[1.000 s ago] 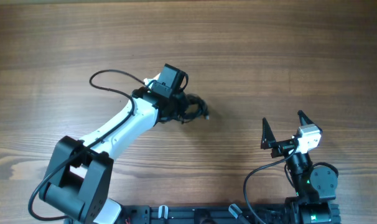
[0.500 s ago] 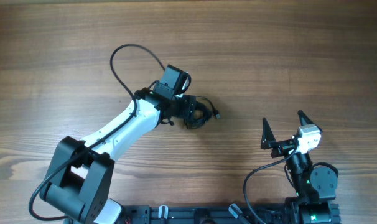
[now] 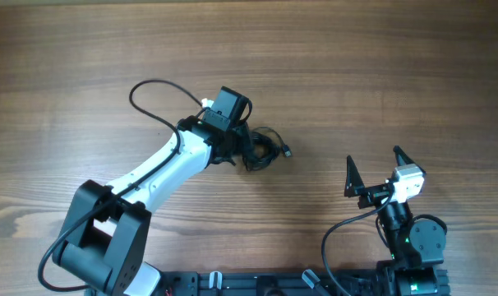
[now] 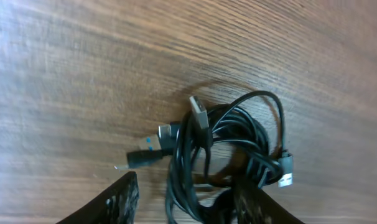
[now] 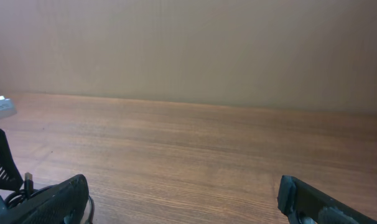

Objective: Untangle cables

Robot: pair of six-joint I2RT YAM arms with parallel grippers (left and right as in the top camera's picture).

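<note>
The cables (image 3: 265, 150) are lying in one knotted bundle on the wooden surface (image 3: 356, 66), under the left hand (image 3: 247, 150). The overhead view is hiding its fingers; the left wrist view is showing them parted, released, straddling strands below a USB plug (image 4: 201, 118). The right hand (image 3: 372, 156) is hovering well apart, spread wide, grasping nothing; its wrist view is catching the bundle at the lower left

Knotted black cables (image 4: 229, 146) on wooden table (image 4: 83, 62), partly inside left claw (image 4: 185, 204)
</note>
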